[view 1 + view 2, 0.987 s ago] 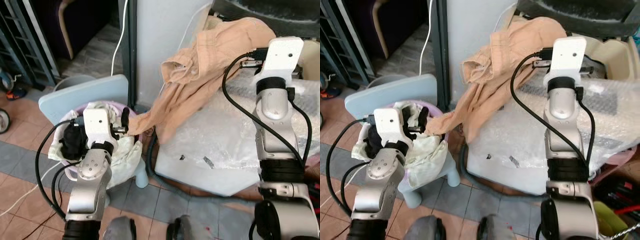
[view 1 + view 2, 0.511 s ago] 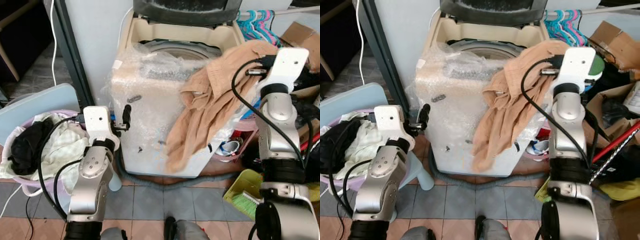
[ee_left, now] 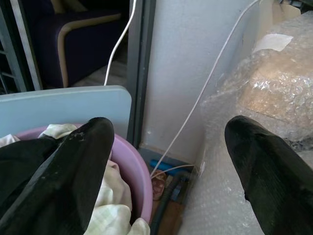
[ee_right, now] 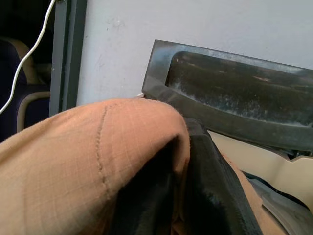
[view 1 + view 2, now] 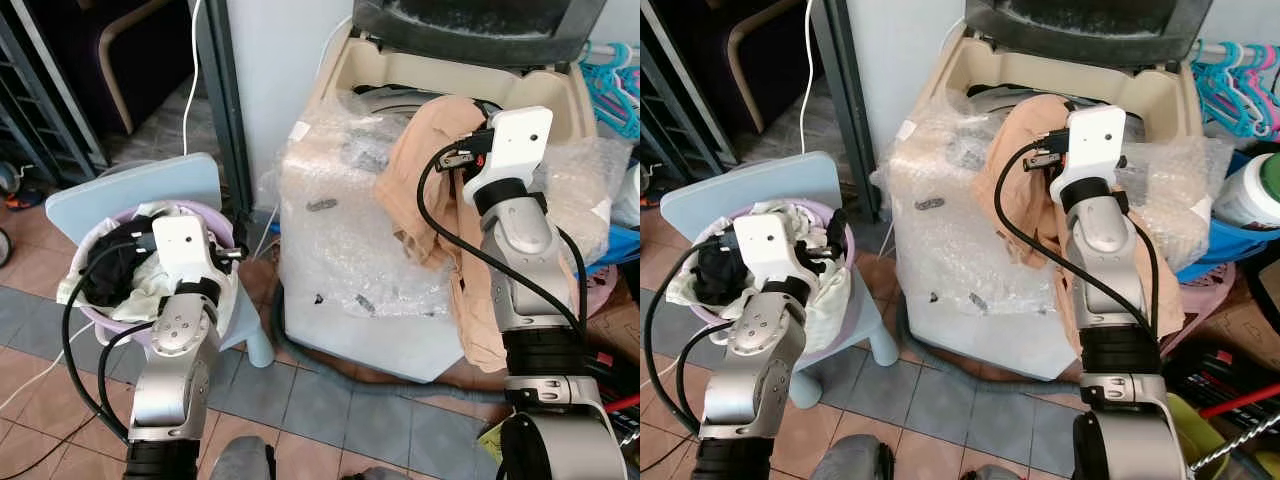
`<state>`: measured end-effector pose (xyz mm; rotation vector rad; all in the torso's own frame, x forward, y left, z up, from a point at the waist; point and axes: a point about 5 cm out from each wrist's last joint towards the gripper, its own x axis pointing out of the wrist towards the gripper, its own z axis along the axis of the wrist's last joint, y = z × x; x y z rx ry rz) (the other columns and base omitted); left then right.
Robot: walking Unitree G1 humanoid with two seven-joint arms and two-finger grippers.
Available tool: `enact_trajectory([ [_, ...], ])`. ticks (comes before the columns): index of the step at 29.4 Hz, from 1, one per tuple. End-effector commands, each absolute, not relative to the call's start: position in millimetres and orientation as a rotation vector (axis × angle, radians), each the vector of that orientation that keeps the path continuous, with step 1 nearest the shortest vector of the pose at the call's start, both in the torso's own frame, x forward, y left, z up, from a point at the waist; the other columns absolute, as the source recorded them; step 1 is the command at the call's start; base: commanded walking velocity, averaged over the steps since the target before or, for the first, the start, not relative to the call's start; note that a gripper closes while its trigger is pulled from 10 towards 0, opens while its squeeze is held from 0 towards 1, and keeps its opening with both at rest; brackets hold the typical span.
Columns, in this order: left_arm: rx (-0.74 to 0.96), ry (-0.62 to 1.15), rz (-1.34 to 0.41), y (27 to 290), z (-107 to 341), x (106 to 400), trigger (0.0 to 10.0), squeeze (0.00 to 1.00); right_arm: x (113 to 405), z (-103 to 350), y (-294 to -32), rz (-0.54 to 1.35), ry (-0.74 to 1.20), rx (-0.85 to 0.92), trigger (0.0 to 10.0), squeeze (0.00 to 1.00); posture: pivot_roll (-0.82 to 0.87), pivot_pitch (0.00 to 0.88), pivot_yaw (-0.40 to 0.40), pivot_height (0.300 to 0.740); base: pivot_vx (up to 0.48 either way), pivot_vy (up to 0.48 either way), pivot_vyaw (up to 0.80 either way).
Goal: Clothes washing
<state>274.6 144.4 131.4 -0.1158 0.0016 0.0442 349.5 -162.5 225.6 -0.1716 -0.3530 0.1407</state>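
A tan shirt (image 5: 425, 150) is bunched on the front rim of the bubble-wrapped washing machine (image 5: 350, 240). Its tail hangs down the machine's right front beside my right arm. My right gripper (image 4: 186, 147) is raised over that rim, shut on the shirt, and cloth covers most of its fingers. The machine's dark lid (image 5: 470, 25) stands open behind the drum opening (image 5: 385, 100). My left gripper (image 3: 166, 161) is open and holds nothing, just above the purple laundry basket (image 5: 205, 215), between basket and machine. Black and cream clothes (image 5: 120, 275) fill the basket.
The basket sits on a pale blue child's chair (image 5: 130, 190). A white cable (image 5: 190, 50) runs down the wall by a dark door frame. A grey hose (image 5: 275, 320) curls on the tiled floor. Hangers (image 5: 610, 80) and a green-lidded jar (image 5: 1250, 200) crowd the right.
The camera has swung right and back. My right gripper has lowered the tan shirt a little over the washer's front rim. The left gripper stays open beside the basket.
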Motion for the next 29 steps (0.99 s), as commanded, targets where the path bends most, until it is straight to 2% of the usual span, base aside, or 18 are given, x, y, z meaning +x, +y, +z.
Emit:
enact_trajectory([
  [1, -0.124, -0.002, 0.015, 134.9, 133.3, 275.2, 10.0, 0.00, 348.8, 236.1, -173.6, 0.111, -0.390, -0.180, 10.0, 0.00, 0.02, 0.082, -0.027, 0.740, 0.375, 0.296, 0.00],
  [6, -0.136, 0.000, 0.005, 133.1, 133.1, 275.5, 10.0, 0.00, 362.0, 259.5, -176.7, 0.108, -0.448, -0.193, 10.0, 0.00, 0.01, 0.083, -0.024, 0.740, 0.379, 0.296, 0.00],
  [10, -0.125, -0.001, -0.008, 129.4, 133.6, 278.0, 10.0, 0.00, 390.6, 322.4, -185.6, 0.050, -0.536, -0.179, 10.0, 0.00, 0.02, 0.081, -0.022, 0.740, 0.392, 0.120, 0.00],
  [12, -0.126, -0.003, -0.008, 129.2, 133.8, 278.2, 10.0, 0.00, 391.7, 326.8, -185.8, 0.050, -0.543, -0.176, 10.0, 0.00, 0.02, 0.081, -0.022, 0.740, 0.382, 0.000, 0.00],
  [16, -0.132, 0.005, 0.025, 131.2, 132.4, 277.1, 10.0, 0.00, 394.8, 383.4, -188.4, 0.032, -0.667, -0.106, 10.0, 0.00, 0.03, 0.079, -0.035, 0.740, 0.000, 0.000, 0.00],
  [21, -0.137, 0.008, 0.044, 132.7, 130.9, 275.1, 10.0, 0.00, 403.5, 371.3, -183.3, 0.043, -0.621, -0.125, 10.0, 0.00, 0.04, 0.081, -0.051, 0.740, 0.000, 0.000, 0.00],
  [22, -0.141, 0.010, 0.048, 132.4, 130.7, 274.3, 10.0, 0.00, 412.4, 340.0, -179.7, 0.058, -0.470, -0.165, 10.0, 0.00, 0.05, 0.083, -0.054, 0.740, 0.000, 0.000, 0.00],
  [23, -0.142, 0.010, 0.050, 132.4, 130.6, 273.8, 10.0, 0.00, 417.4, 312.4, -179.1, 0.060, -0.340, -0.196, 10.0, 1.00, 0.05, 0.086, -0.054, 0.740, 0.000, 0.000, 0.00],
  [29, -0.124, 0.014, 0.048, 134.1, 129.9, 272.7, 10.0, 0.00, 419.6, 241.4, -196.0, -0.012, 0.017, -0.098, 10.0, 1.00, 0.04, 0.091, -0.049, 0.740, 0.000, 0.000, 0.00],
])
